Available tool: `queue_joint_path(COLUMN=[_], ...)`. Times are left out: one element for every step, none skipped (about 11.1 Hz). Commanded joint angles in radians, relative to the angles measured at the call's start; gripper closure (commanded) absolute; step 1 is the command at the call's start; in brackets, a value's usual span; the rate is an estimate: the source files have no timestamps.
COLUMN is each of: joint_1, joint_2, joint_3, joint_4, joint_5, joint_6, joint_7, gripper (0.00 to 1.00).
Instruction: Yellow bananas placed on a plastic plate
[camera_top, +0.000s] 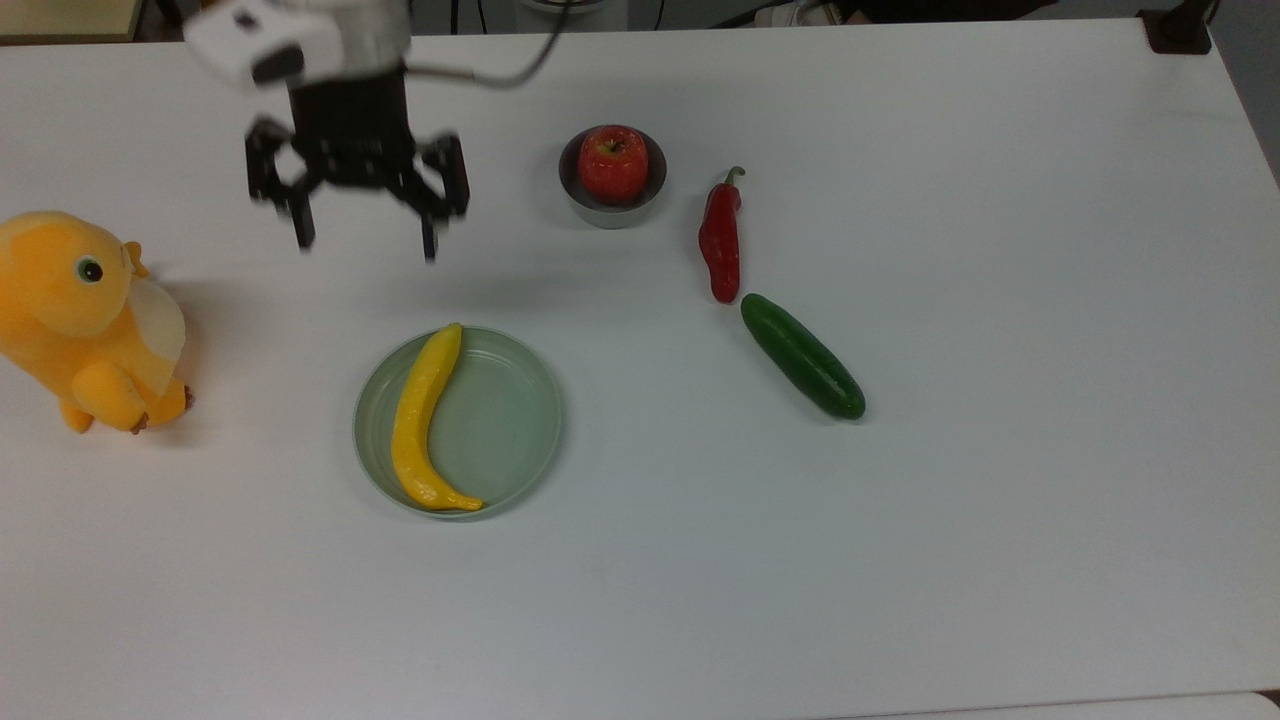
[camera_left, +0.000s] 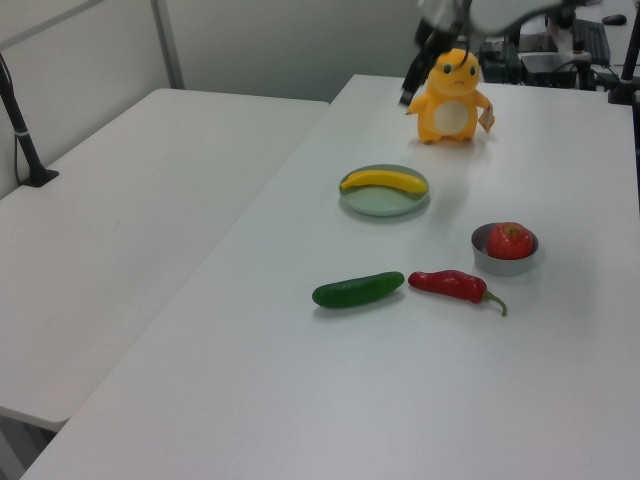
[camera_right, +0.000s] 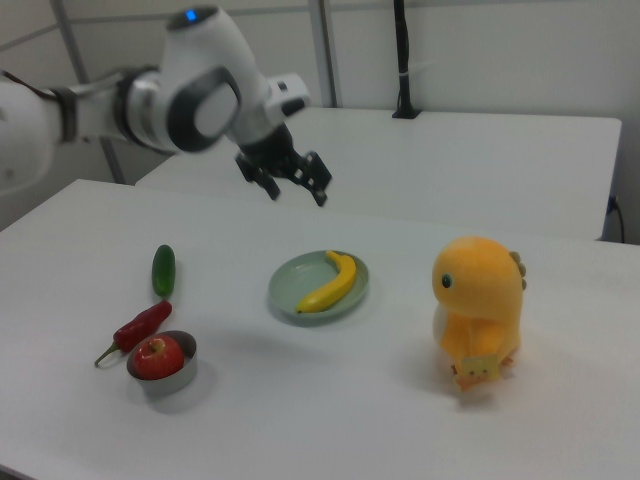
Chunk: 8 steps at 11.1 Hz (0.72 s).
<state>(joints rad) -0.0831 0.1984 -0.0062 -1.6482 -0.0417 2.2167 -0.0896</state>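
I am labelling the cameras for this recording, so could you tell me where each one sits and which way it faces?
Top view: overhead, looking down at the table; open gripper above the plate.
Left view: beyond the cucumber end, looking towards the plush toy; gripper at top.
Right view: low, opposite end, toy nearest; arm and gripper.
All share the banana.
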Motion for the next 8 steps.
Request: queue_joint_path(joint_1=[0.068,0.100,0.114,0.129,0.135,0.137,0.138,0.140], joint_2=[-0.199,-0.232,-0.253,-0.264,-0.263,-0.258,-0.252,-0.238], joint_3=[-0.075,-0.087,-0.087,-0.081,-0.069,-0.045,-0.022,-0.014], joint_4=[-0.041,-0.041,-0.038,-0.036,-0.035,-0.035,-0.038,-0.036], joint_5=[0.103,0.106,0.106,0.108,0.108,0.108,0.105,0.097], joint_6=[-0.268,-0.358,-0.421,-0.440,-0.446,-0.453,-0.462,-0.460], joint_7=[0.010,0.022,0.063,0.120,0.158,0.162,0.153,0.148], gripper=[0.00,0.00,0.00,0.00,0.00,0.00,0.00,0.00])
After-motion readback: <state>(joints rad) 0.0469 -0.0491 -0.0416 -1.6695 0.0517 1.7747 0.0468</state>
